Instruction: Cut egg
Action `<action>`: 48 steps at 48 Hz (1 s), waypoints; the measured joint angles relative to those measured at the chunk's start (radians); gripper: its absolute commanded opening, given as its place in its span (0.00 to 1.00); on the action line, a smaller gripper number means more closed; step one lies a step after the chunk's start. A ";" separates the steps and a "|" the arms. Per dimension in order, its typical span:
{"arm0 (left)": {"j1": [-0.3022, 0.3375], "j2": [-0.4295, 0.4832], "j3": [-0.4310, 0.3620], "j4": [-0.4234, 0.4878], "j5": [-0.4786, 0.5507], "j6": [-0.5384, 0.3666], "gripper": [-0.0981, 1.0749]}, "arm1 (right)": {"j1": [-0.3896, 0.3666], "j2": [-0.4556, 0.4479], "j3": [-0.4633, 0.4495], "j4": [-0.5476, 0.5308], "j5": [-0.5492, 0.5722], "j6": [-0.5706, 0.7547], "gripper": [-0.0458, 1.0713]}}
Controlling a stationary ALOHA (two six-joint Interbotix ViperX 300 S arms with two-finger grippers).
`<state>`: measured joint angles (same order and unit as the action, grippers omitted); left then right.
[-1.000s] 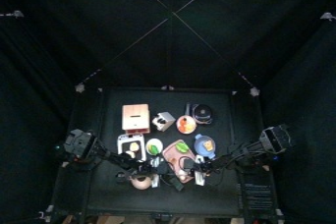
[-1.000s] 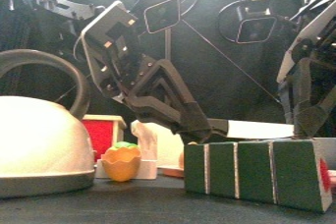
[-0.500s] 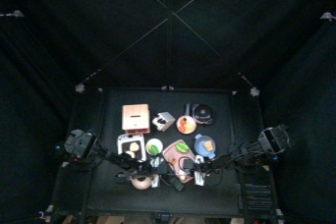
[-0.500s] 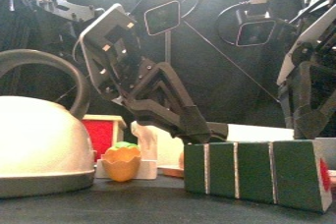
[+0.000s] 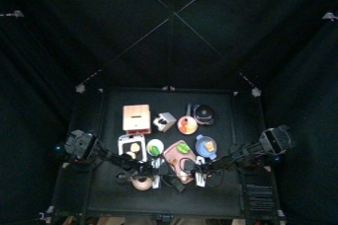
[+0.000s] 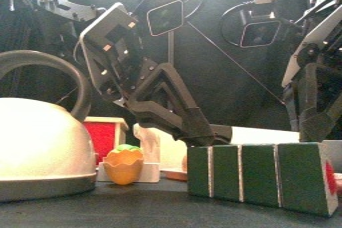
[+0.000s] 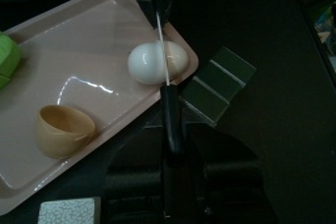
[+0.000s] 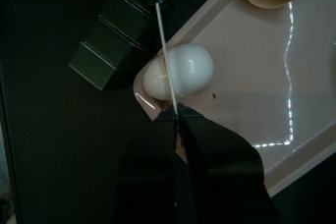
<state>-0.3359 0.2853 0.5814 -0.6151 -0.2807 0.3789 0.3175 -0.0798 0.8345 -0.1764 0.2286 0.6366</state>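
Black curtains pen in a small black table (image 5: pixel 224 106) crowded with props. At the front edge, from the left, stand a white kettle (image 6: pixel 40 147), a small orange toy eggshell half and a row of green blocks (image 6: pixel 263 175). The left gripper (image 7: pixel 168 159) is clamped on a knife (image 7: pixel 163 61) whose blade lies across the white egg (image 7: pixel 160 60) on a pink tray (image 7: pixel 79 81), beside a tan cup (image 7: pixel 63 130). The right gripper (image 8: pixel 178 154) is at the other end of the same knife.

From the front, 4 green blocks (image 6: pixel 262 175) hide the egg (image 7: pixel 160 61). The kettle (image 6: pixel 40 142) is cut off beside them. Overhead, tabletop items are too small.
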 measured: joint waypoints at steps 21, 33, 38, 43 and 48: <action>-0.002 0.011 -0.003 0.002 0.000 -0.002 0.40 | -0.002 0.002 0.005 -0.002 0.000 0.000 0.39; -0.002 0.011 -0.005 0.002 0.000 0.000 0.40 | -0.005 0.005 0.006 -0.002 0.000 0.000 0.38; -0.002 0.011 -0.003 0.000 0.000 0.000 0.40 | -0.009 0.008 0.006 -0.002 0.000 0.000 0.38; 0.000 0.011 -0.003 0.002 0.000 0.000 0.40 | -0.018 0.009 0.006 -0.005 0.000 0.000 0.38; 0.006 0.009 0.000 0.002 0.000 0.002 0.40 | -0.034 0.011 0.006 -0.005 0.002 0.000 0.38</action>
<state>-0.3298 0.2945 0.5814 -0.6136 -0.2807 0.3804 0.2838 -0.0690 0.8406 -0.1810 0.2301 0.6366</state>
